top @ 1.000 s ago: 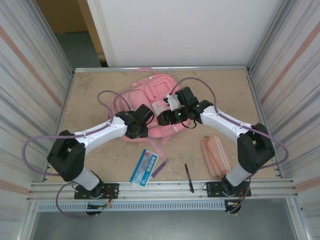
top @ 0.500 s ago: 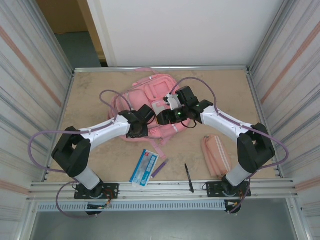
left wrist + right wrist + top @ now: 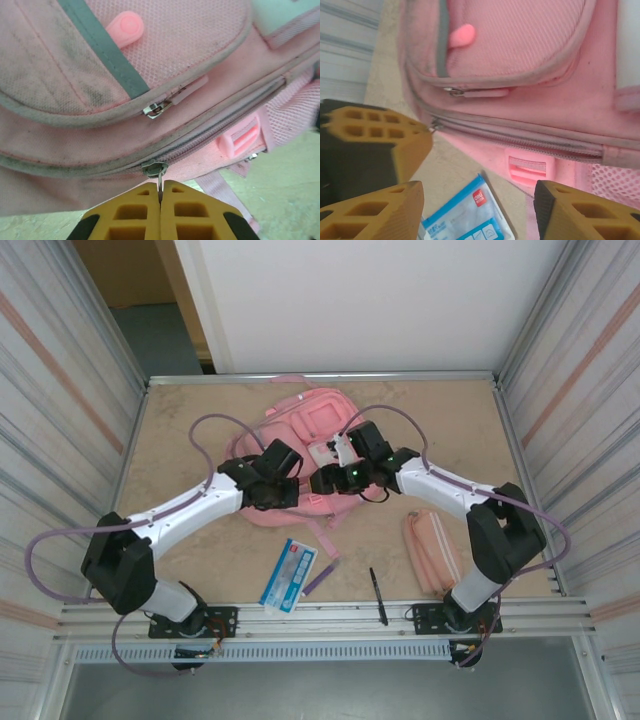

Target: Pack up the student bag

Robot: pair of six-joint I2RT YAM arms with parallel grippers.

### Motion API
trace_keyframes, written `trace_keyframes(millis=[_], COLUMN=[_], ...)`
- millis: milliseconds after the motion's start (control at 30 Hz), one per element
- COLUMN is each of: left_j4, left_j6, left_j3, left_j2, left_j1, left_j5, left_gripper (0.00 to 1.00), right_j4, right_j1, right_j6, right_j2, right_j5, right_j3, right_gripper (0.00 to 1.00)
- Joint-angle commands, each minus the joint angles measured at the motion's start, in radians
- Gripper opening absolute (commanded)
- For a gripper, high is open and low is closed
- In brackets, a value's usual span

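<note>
The left gripper [image 3: 160, 192] is pinched shut on the metal zipper pull [image 3: 159, 176] of the backpack [image 3: 150, 75], with the tab caught between the tips of its yellow fingers. The pink backpack lies flat on the table [image 3: 180, 440] right in front of that gripper, and its long grey zipper runs off to the right along the bag's edge. The right gripper [image 3: 477, 192] hangs over the same edge with its fingers spread wide, holding nothing. The bag sits just ahead of it, and a blue packet [image 3: 470, 220] lies on the table beneath the gap. A slim pink pencil case [image 3: 432, 550] lies well to the right of it.
</note>
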Motion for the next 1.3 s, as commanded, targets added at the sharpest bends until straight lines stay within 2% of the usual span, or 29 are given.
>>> trace_keyframes(millis=[0, 67, 200, 300, 567, 800, 900, 967, 1133, 1267], left_j4=[0.076, 0.105, 0.114, 0.112, 0.130, 0.132, 0.131, 0.125, 0.110, 0.092], left_j6=[0.009, -0.027, -0.059, -0.055, -0.068, -0.072, -0.072, -0.064, -0.060, -0.023], left_j3=[0.019, 0.015, 0.032, 0.037, 0.051, 0.065, 0.070, 0.071, 0.086, 0.090], left_j2=[-0.046, -0.051, -0.043, -0.041, -0.019, -0.009, -0.016, -0.019, -0.023, -0.017], left_j1=[-0.002, -0.004, -0.016, -0.017, -0.020, -0.034, -0.034, -0.034, -0.034, -0.020], left_j5=[0.084, 0.109, 0.126, 0.120, 0.158, 0.163, 0.162, 0.149, 0.140, 0.126], left_gripper=[0.00, 0.00, 0.00, 0.00, 0.00, 0.00, 0.00, 0.00, 0.00, 0.00], right_j4=[0.038, -0.003, -0.089, -0.106, -0.105, -0.032, -0.026, -0.027, -0.076, -0.103], right_j1=[0.027, 0.040, 0.091, 0.101, 0.077, 0.052, 0.039, 0.029, 0.028, 0.024], right_j6=[0.050, 0.016, -0.093, -0.155, -0.232, -0.222, -0.211, -0.211, -0.235, -0.255], right_j2=[0.017, 0.025, 0.013, -0.004, -0.017, 0.035, 0.055, 0.052, 0.042, 0.029], right_j5=[0.047, 0.106, 0.339, 0.418, 0.463, 0.273, 0.230, 0.233, 0.298, 0.374], right_j3=[0.002, 0.013, -0.005, -0.049, -0.073, -0.015, -0.003, -0.012, -0.027, -0.051], right_gripper=[0.60, 0.60, 0.61, 0.61, 0.61, 0.58, 0.51, 0.42, 0.34, 0.30])
